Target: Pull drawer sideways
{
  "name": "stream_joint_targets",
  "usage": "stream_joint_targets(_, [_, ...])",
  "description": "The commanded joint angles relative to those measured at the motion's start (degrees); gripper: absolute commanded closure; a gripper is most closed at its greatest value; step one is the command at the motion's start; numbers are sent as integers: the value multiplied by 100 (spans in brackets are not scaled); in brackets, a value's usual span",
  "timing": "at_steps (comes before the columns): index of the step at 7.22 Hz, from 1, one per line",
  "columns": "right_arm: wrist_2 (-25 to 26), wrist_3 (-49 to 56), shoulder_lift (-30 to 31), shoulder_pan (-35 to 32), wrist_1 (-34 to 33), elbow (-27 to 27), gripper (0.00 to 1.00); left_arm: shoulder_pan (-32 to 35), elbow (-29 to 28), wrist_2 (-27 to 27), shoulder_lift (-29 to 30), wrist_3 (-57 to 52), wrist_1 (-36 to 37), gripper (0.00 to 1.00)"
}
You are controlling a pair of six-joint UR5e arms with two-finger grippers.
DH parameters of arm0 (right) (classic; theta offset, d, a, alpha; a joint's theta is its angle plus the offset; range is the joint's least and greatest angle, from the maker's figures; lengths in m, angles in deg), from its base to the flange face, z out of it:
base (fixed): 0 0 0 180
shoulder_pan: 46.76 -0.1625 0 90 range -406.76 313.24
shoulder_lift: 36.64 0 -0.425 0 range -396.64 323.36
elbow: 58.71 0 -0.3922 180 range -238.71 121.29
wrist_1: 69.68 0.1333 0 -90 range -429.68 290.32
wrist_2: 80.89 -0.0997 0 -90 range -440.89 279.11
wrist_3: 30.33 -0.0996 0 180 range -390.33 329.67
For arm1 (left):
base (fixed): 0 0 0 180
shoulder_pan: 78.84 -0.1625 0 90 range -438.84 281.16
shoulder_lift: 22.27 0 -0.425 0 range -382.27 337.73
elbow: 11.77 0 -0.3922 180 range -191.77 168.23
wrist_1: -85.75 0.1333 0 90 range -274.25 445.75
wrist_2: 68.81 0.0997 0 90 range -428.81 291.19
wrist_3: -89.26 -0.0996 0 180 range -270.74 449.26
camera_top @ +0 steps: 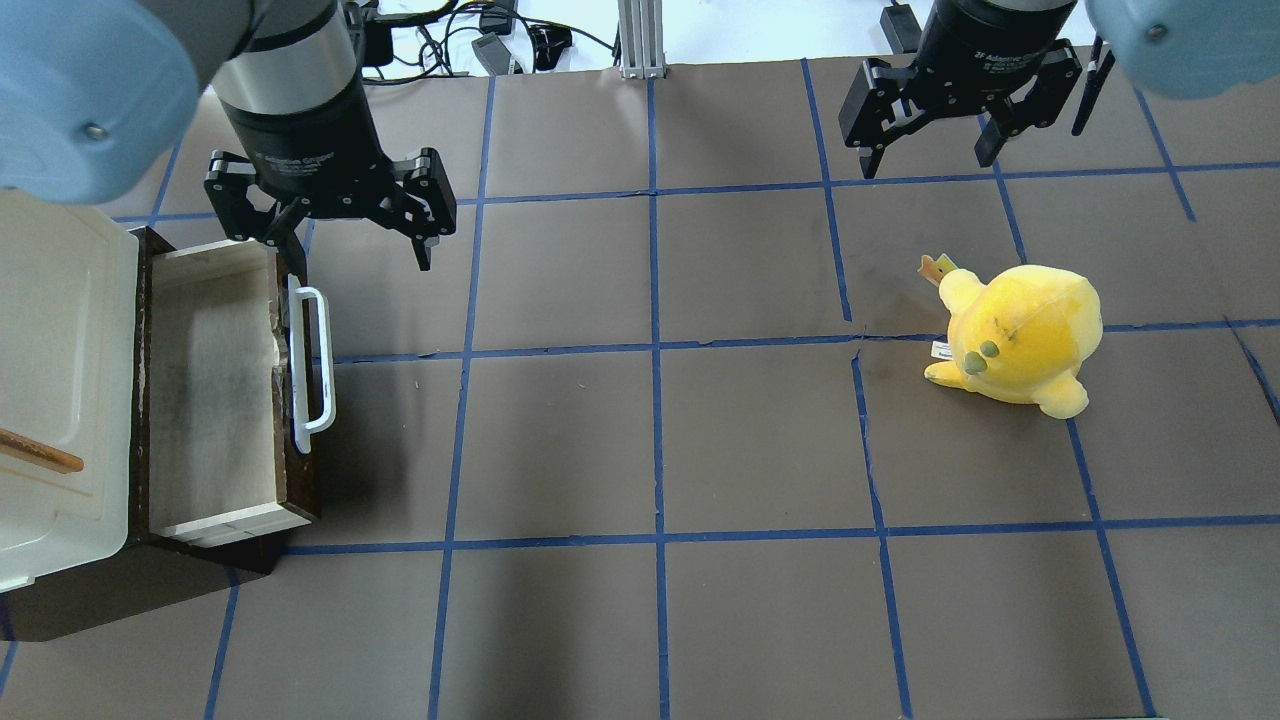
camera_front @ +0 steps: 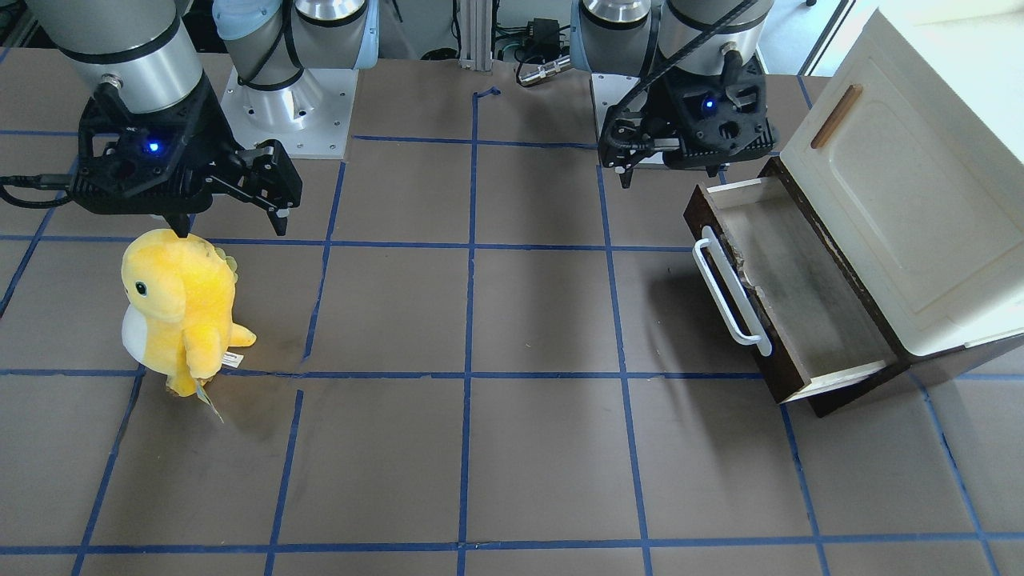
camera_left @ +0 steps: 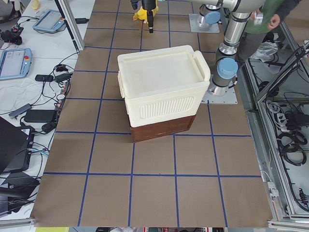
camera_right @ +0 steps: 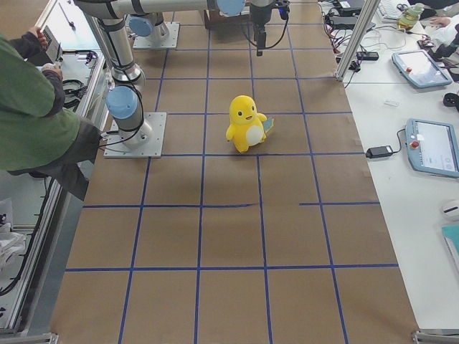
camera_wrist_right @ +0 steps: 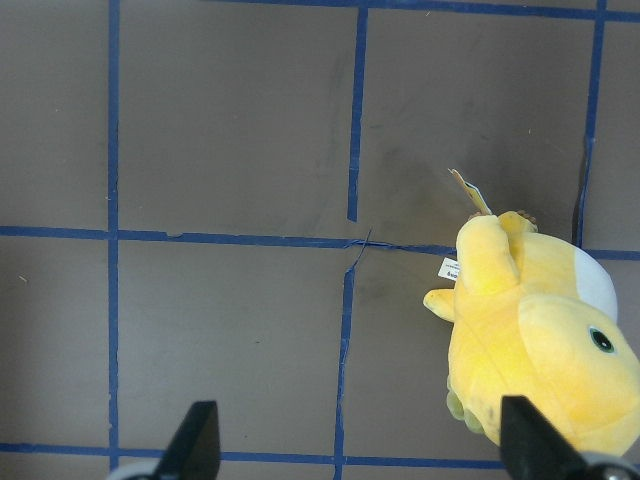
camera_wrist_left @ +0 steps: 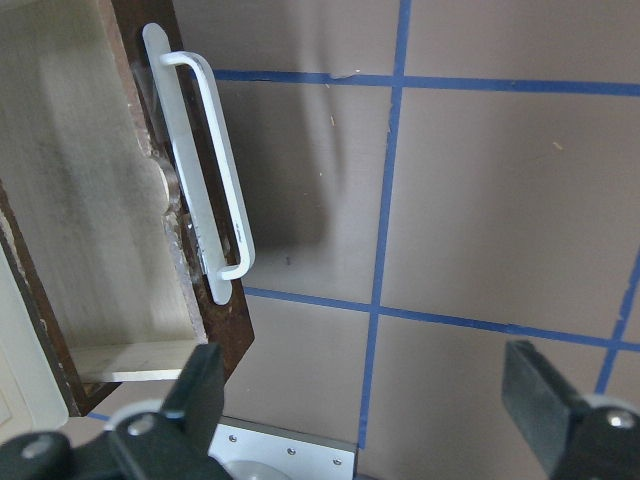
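Observation:
The drawer (camera_top: pixel 210 390) stands pulled out from the base of a cream cabinet (camera_top: pixel 50 330). It has a dark brown front, a pale empty interior and a long white bar handle (camera_top: pixel 315 370). It also shows in the front view (camera_front: pixel 800 296) and in the left wrist view (camera_wrist_left: pixel 80 200), with its handle (camera_wrist_left: pixel 205 170). My left gripper (camera_top: pixel 360 255) is open and empty. It hovers over the table at the far end of the handle, without touching it. My right gripper (camera_top: pixel 925 160) is open and empty, beyond a yellow plush.
A yellow plush toy (camera_top: pixel 1020 335) stands on the right half of the table, also in the right wrist view (camera_wrist_right: pixel 530 340). The cabinet's cream top door carries a small brown wooden handle (camera_front: pixel 836 116). Blue tape lines grid the brown table. An operator stands beside the robot's base in the side views.

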Motion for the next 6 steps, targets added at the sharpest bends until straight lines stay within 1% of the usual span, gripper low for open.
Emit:
stream_joint_targets(1, [-1,0,0,0,0,0,0,-555,-6,-596,-124,-480,47,0])
stream_joint_targets(2, [-1,0,0,0,0,0,0,-539,21,-597,-98,-534,291,0])
stream_joint_targets(6, [-1,0,0,0,0,0,0,-521,47,-562,-45,-1042,364,0])
